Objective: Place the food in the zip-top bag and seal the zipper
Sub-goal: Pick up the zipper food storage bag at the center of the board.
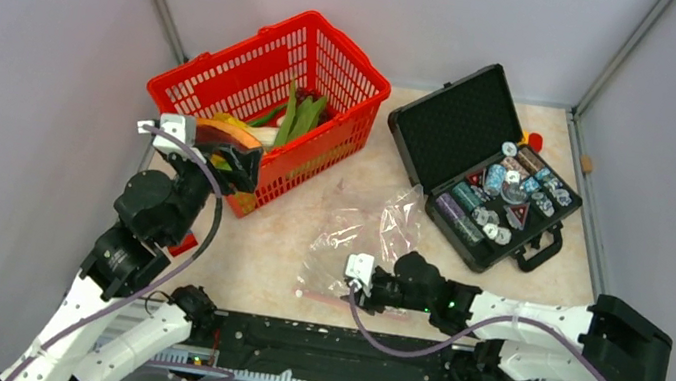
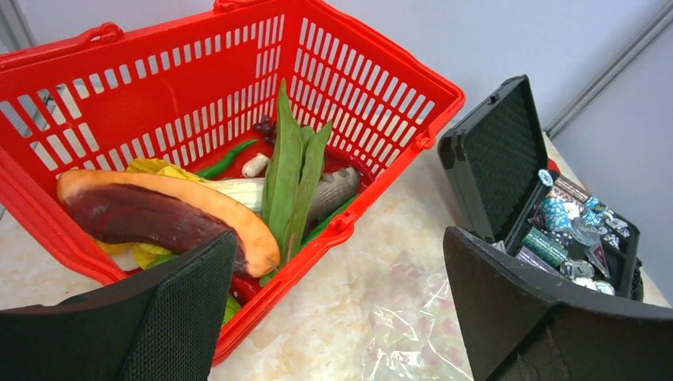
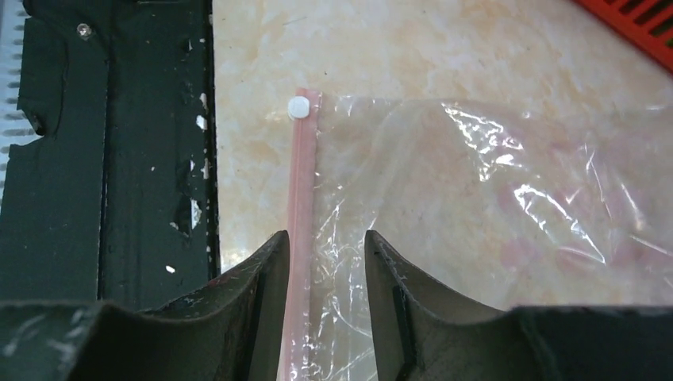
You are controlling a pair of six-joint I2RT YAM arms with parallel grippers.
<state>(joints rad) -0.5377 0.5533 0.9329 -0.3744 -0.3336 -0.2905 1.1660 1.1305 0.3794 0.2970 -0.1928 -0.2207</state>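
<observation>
The bag (image 1: 362, 240) lies flat at the table's centre, its zipper (image 3: 302, 198) along the 6 o'clock edge. The right gripper (image 3: 325, 238) sits low over that strip, fingers narrowly parted with the strip between them. The left gripper (image 2: 340, 236), fingers wide and holding nothing, hovers at the 7 o'clock corner of the basket (image 1: 232, 63), which stands at 10 o'clock from the bag. The orange piece (image 2: 159, 190) and pods (image 2: 290, 167) lie in the basket.

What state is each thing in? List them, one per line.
Red basket: upright, holding the food.
Black case: open, chips inside.
Zip-top bag: flat, empty.
Zipper: between the right jaws; sealed or not, unclear.
Left jaws: open, at the basket.
Right jaws: partly open, closing.
</observation>
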